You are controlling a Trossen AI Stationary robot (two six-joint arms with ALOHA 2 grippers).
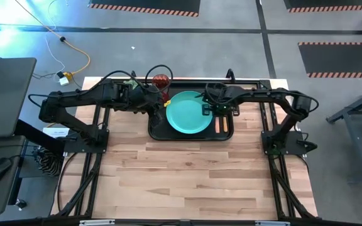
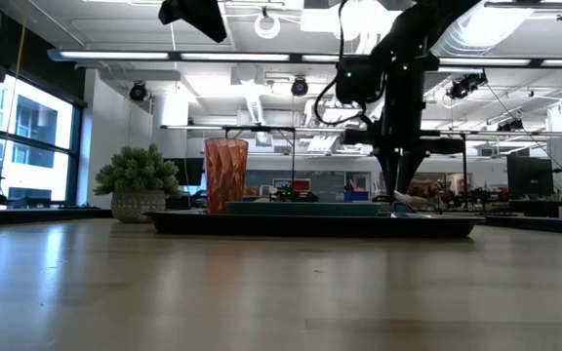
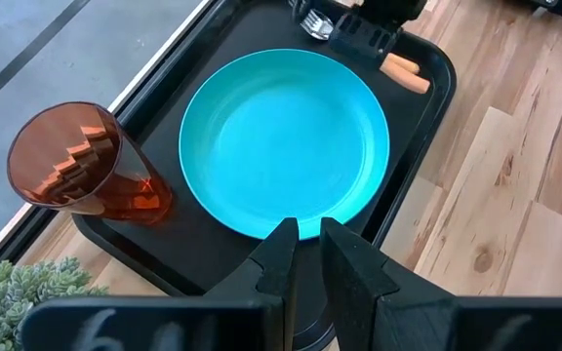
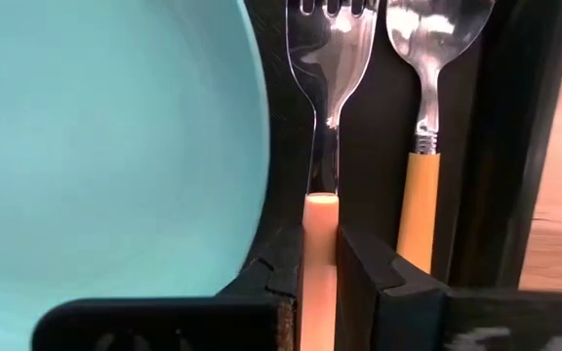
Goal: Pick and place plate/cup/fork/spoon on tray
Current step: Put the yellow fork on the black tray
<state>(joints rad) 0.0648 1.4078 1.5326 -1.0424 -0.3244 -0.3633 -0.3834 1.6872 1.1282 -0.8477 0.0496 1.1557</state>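
The black tray (image 1: 225, 135) lies at the table's far middle. The teal plate (image 1: 188, 113) lies flat in it. The red cup (image 1: 161, 81) stands upright at the tray's far left corner. The spoon (image 4: 420, 146) lies along the tray's right rim, with the fork (image 4: 328, 68) between it and the plate. My right gripper (image 4: 320, 263) is down in the tray, shut on the fork. My left gripper (image 3: 307, 239) hovers over the tray's left part by the plate's rim, empty, its fingers shut to a narrow slit. My right gripper pinches the fork's orange handle (image 4: 320, 210) between its two fingers, close to the end where the metal neck begins. The fingers come from above, pointing down, and lie across the handle. The fork lies level along the tray floor; I cannot tell whether it rests on it.
A green spiky plant in a pot (image 2: 140, 183) stands just left of the tray, beside the cup. The wooden table top (image 1: 193, 179) stretches bare from the tray to the near edge.
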